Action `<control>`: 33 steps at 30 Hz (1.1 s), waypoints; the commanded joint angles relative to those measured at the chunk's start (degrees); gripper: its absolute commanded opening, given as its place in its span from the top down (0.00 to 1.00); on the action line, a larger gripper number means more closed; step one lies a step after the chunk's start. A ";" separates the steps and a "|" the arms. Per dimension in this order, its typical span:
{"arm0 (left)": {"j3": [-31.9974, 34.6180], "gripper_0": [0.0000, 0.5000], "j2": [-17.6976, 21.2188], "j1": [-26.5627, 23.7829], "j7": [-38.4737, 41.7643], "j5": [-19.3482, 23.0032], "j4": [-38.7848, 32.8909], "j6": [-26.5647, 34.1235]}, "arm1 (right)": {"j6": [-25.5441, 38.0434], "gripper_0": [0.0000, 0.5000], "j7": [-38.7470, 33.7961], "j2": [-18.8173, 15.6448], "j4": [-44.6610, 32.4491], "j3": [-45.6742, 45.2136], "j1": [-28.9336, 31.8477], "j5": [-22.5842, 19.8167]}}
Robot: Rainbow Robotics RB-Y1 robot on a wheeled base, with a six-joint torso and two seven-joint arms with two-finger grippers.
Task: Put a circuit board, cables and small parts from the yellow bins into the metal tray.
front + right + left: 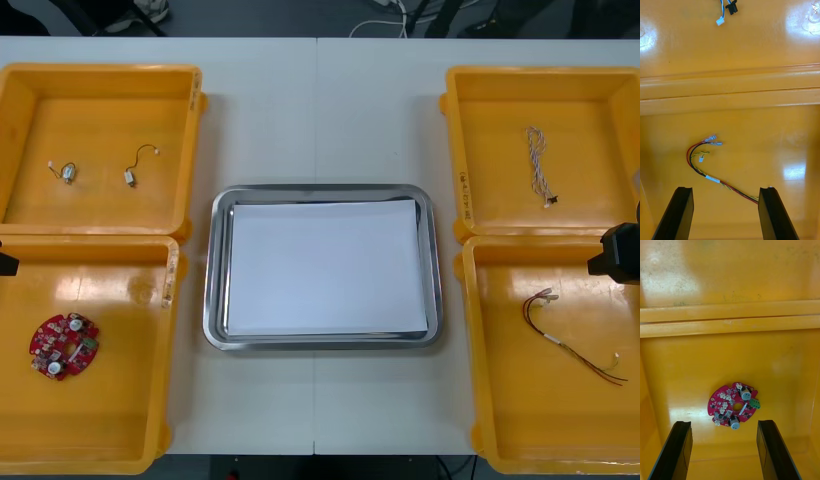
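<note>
Left end effector (724,423): released, above the round red circuit board (733,405) in the near left yellow bin (110,420).
Right end effector (726,188): released, above the red and yellow cable (713,179) in the near right yellow bin (540,420).
Metal tray (212,300): at the middle of the desk (320,120), white inside.

The bins (100,72) are yellow, the circuit board (64,345) red

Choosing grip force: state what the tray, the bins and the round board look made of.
Metal tray: probably polished steel, mirror-like rim; matte white sheet, perhaps paper, inside. Yellow bins: likely moulded plastic, glossy highlights. Circuit board: rigid red laminate with small metal and plastic components.
</note>
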 commanded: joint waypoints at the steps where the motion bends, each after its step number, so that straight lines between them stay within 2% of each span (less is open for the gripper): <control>1: 0.20 0.00 2.66 0.99 -5.09 0.47 -1.68 0.34 | -0.42 0.00 0.24 0.27 -1.74 -1.94 0.57 -0.38; 33: 0.20 0.00 2.66 0.99 -5.09 0.47 -1.68 0.34 | -0.42 0.00 0.24 0.27 -1.74 -1.94 0.57 -0.38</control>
